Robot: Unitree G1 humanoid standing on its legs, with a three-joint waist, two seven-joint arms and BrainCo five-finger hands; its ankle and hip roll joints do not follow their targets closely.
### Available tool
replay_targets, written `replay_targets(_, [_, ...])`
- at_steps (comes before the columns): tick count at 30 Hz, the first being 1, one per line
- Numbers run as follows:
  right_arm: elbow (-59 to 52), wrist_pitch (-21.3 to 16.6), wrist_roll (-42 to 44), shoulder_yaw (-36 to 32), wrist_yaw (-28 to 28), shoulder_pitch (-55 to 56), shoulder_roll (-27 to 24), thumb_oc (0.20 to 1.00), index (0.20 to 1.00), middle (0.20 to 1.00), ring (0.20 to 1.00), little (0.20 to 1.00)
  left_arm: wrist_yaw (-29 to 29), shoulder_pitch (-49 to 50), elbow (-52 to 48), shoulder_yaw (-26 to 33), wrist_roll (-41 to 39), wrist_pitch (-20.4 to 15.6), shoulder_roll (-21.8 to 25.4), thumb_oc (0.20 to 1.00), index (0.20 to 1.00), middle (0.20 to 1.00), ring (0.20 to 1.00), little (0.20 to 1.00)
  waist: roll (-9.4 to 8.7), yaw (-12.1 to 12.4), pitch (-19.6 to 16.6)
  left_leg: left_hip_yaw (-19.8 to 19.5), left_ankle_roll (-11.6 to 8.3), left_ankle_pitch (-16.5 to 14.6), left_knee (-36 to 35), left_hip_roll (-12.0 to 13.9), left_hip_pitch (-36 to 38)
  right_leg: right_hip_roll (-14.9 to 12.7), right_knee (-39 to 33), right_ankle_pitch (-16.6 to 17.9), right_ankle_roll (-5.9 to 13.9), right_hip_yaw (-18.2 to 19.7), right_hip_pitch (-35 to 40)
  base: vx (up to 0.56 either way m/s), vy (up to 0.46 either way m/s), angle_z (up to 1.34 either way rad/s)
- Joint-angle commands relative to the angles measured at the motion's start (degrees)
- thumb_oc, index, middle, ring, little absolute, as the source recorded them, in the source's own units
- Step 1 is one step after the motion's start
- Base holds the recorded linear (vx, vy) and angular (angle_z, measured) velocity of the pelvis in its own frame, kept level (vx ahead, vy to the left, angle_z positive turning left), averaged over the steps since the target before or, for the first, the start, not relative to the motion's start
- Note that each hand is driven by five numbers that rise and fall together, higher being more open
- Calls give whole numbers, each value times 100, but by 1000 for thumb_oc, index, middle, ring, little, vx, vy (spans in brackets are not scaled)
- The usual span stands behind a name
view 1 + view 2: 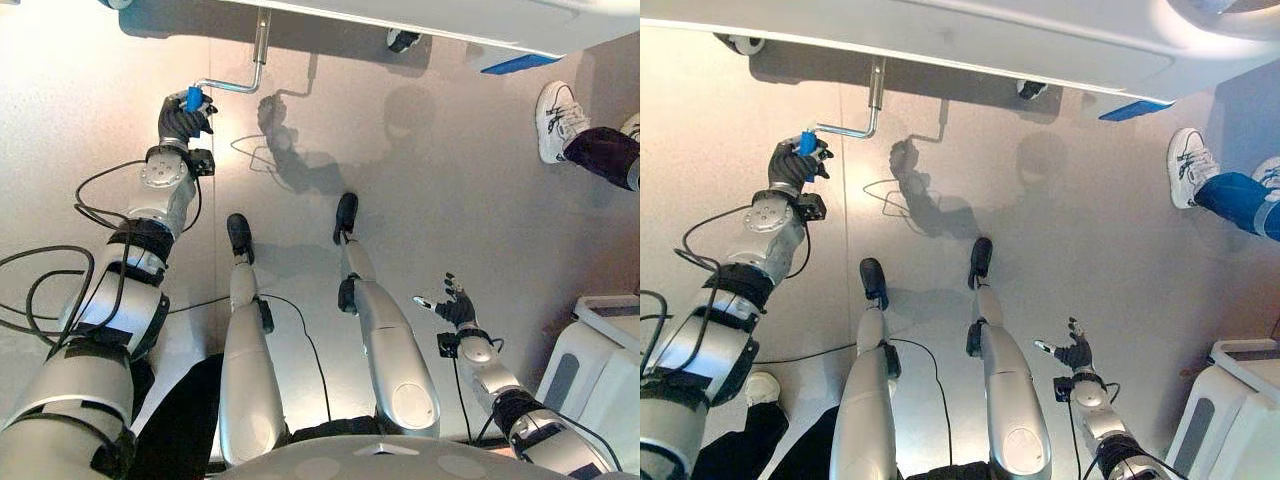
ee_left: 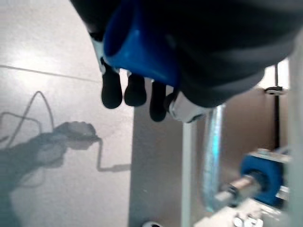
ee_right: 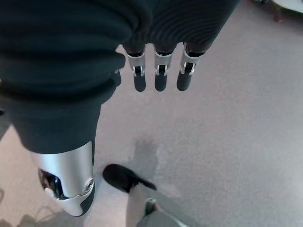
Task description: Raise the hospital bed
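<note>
- Your left hand (image 1: 183, 120) is up at about 10 o'clock in the head view, at the end of your outstretched left arm, with its fingers curled round the blue grip (image 1: 193, 99) of the crank (image 1: 243, 72).
- The grip sits inside that hand; a short blue end pokes out past the dark fingers.
- From the grip, a silver rod runs towards 3 o'clock, bends, and goes straight up towards 12 o'clock, where it meets the underside of the bed (image 1: 970, 40).
- The bed is a pale slab running across the 12 o'clock edge of the head view; the crank hangs below it, left of centre.
- In your left wrist view, the grip (image 2: 142, 45) is pressed against the dark cover, the dark fingertips (image 2: 135, 90) wrap over it, and the silver rod (image 2: 214, 156) runs on to a blue collar (image 2: 262, 182) on the bed frame.
- Your right hand (image 1: 456, 306) is at about 4 o'clock, well apart from the crank, over bare floor (image 1: 430, 180), holding nothing.
- Its fingers are spread and relaxed; in the right wrist view the fingers (image 3: 161, 75) hang straight above the grey floor.
- A person's white shoe (image 1: 556, 120) and dark trouser leg (image 1: 605, 152) are at 2 o'clock, near the bed's edge.
- A blue tab (image 1: 1135, 108) sticks out under the bed at about 1 o'clock.
- A white cabinet (image 1: 600, 360) stands at 4 o'clock, just beyond your right arm.
</note>
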Motion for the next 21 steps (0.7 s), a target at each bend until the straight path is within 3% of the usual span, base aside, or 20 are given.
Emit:
replay_targets(1, [-248, -187, 224, -51, -158, 290, -80, 1000, 1000, 1000, 1000, 1000, 592, -246, 670, 362, 40, -227, 1418, 200, 200, 200, 200, 200, -380, 133, 2, 299, 527, -213, 6, -541, 13, -390, 15, -50, 969, 415, 295, 0, 0, 0])
replay_targets(5, [-586, -274, 218, 11, -244, 415, -134, 1000, 1000, 1000, 1000, 1000, 689, -411, 798, 304, 89, -174, 1344, 200, 200, 200, 200, 200, -388, 19, 2, 358, 503, -186, 6, -496, -258, -357, 15, -3, 958, 473, -34, 14, -33, -1])
replay_targets(6, [-623, -282, 219, 24, -276, 439, -139, 1000, 1000, 1000, 1000, 1000, 733, -439, 797, 299, 98, -166, 1317, 200, 200, 200, 200, 200, -366, 9, 2, 321, 470, -364, 6, -451, -192, -312, 15, -130, 1005, 539, -1, 78, -37, -1])
replay_targets(21, [-1294, -469, 159, 193, -440, 755, -328, 1000, 1000, 1000, 1000, 1000, 928, -723, 823, 154, 440, -96, 1112, 200, 200, 200, 200, 200, -441, -409, 2, 687, 378, -343, 6, -147, -575, -65, 39, -25, 904, 878, -815, 18, -64, -12])
